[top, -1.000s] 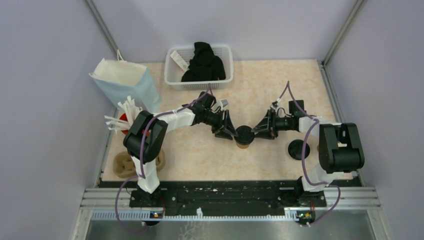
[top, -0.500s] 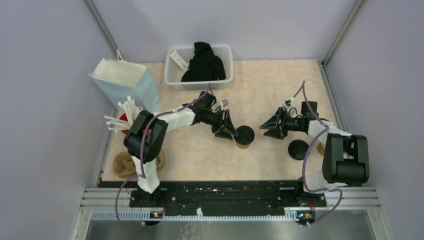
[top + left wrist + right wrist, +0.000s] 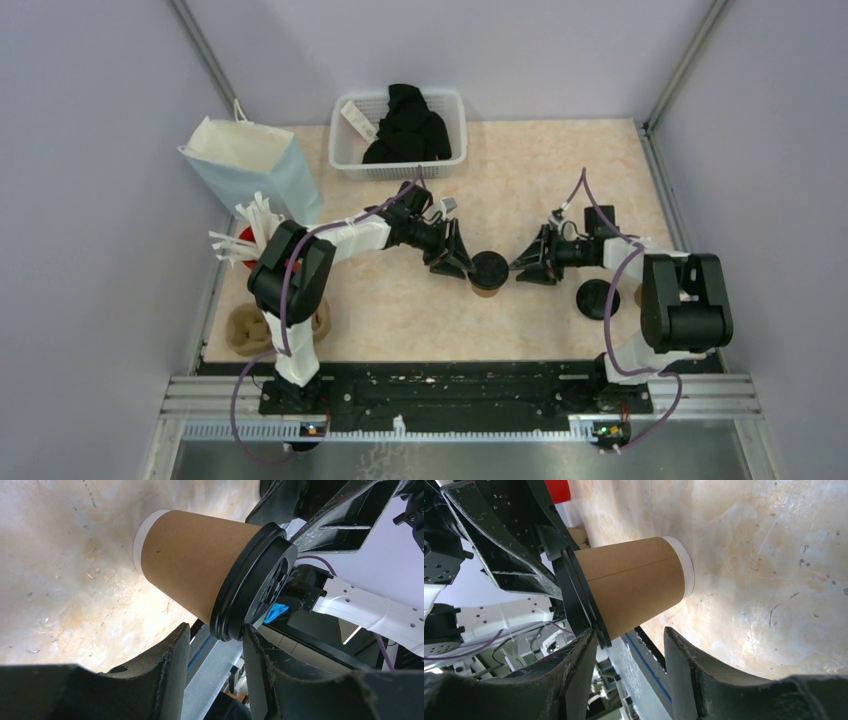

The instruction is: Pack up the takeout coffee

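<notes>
Presumably light, crushable, the cup (image 3: 190, 565) is best gripped under its lid (image 3: 256, 582); left claw (image 3: 463, 267) and right claw (image 3: 518, 271) are open.

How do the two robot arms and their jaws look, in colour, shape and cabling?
The left arm and the right arm are built alike: bulky black joint housings joined by white links. A purple cable runs in loops along each arm from its base. The jaws are matte black, wedge-shaped and scuffed with pale marks.
</notes>
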Tool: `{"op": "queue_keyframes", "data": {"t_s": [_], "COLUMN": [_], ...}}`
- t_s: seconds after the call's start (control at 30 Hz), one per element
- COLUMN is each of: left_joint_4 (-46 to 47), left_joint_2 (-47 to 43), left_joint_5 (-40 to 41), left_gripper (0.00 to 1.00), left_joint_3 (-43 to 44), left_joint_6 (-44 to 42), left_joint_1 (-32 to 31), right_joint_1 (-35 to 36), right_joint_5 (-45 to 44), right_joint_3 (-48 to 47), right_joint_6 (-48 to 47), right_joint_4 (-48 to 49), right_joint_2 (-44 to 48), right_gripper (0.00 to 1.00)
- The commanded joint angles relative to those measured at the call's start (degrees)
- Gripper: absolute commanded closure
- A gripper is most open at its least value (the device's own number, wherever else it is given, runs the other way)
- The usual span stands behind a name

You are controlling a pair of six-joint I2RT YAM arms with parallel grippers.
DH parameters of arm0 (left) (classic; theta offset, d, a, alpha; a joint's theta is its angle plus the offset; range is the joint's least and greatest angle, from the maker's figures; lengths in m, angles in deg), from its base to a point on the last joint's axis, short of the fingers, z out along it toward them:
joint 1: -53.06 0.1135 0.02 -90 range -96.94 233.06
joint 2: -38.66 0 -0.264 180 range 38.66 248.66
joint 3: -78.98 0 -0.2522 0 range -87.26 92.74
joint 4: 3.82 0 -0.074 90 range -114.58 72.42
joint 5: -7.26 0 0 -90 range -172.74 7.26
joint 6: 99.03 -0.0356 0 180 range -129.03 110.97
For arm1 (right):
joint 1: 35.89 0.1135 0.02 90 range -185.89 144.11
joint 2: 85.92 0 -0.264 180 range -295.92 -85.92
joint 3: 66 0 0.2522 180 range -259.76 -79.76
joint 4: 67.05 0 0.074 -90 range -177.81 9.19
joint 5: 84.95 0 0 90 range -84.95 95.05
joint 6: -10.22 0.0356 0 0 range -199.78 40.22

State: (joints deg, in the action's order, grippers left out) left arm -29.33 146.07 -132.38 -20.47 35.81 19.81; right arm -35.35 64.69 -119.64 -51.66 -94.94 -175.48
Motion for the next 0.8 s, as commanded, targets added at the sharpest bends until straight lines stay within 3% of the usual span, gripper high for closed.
{"op": "queue_keyframes", "data": {"t_s": [0.0, 0.57, 0.77], "left_joint_4": [-0.7, -1.1, -0.9], "left_joint_2": [2.4, 2.4, 2.6], "left_joint_5": [2.5, 2.3, 2.4], "left_gripper": [0.51, 0.52, 0.52], "left_joint_3": [1.8, 1.8, 1.4], "left_joint_6": [-1.8, -2.2, -2.3], "left_joint_1": [0.1, 0.0, 0.1], "right_joint_1": [1.3, 2.6, 2.7], "right_joint_5": [-0.6, -2.2, -10.2], "right_joint_3": [-2.2, -2.3, -0.7], "right_joint_6": [-0.8, -2.3, -2.9], "right_joint_4": [2.2, 0.7, -0.5], "right_joint_2": [0.0, 0.8, -2.1], "right_gripper": [0.48, 0.44, 0.47]}}
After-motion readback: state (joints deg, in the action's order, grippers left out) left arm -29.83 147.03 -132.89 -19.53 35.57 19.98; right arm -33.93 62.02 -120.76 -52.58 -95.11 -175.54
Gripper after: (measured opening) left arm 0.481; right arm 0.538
